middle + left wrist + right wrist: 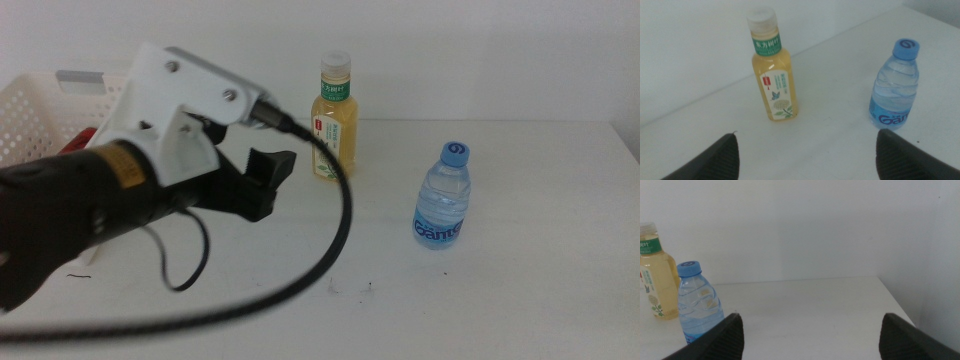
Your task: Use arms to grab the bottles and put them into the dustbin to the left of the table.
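The yellow tea bottle (334, 118) with a white cap stands upright at the back middle of the table (520, 300). The blue-capped water bottle (442, 197) stands to its right, nearer the front. My left gripper (262, 185) is open and empty above the table, left of the tea bottle and apart from it. In the left wrist view the tea bottle (774, 75) and the water bottle (895, 87) stand ahead of the open left gripper (807, 155). The right gripper (810, 335) is open and empty, out of the middle view. A red patch (82, 137) shows by the dustbin (30, 110).
The white perforated dustbin with its grey handle bar (90, 77) stands at the table's far left, partly hidden by my left arm. A black cable (330, 240) loops from that arm over the table's front. In the right wrist view both bottles stand at one side.
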`<state>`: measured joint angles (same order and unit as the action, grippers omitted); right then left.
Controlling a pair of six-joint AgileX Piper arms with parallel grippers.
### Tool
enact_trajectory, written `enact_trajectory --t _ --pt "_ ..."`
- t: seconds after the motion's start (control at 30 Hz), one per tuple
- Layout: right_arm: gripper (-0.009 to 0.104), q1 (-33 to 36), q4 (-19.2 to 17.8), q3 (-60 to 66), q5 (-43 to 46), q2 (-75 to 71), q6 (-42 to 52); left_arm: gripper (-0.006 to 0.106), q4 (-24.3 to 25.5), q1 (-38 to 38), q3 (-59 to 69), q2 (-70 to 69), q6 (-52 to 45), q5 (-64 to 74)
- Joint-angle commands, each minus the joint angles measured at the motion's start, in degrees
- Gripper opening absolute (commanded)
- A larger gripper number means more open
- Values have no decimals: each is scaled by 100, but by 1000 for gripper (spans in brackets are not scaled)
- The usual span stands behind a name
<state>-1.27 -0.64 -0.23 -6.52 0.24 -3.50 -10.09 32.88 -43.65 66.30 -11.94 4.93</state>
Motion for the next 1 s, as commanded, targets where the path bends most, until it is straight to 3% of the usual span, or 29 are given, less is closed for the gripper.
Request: enact_trajectory --t 0.0,0.57,0.73,0.97 --pt "93 -46 -54 23 37 -24 30 94 145 28 205 -329 42 -188" --pt "93 -46 -54 23 37 -24 30 94 165 28 467 -1024 18 -332" --pt "93 -46 -54 23 37 -24 30 94 635 28 467 -1024 -326 -428" --pt "93 -46 -54 23 37 -24 30 94 506 -28 574 -661 -36 -1095"
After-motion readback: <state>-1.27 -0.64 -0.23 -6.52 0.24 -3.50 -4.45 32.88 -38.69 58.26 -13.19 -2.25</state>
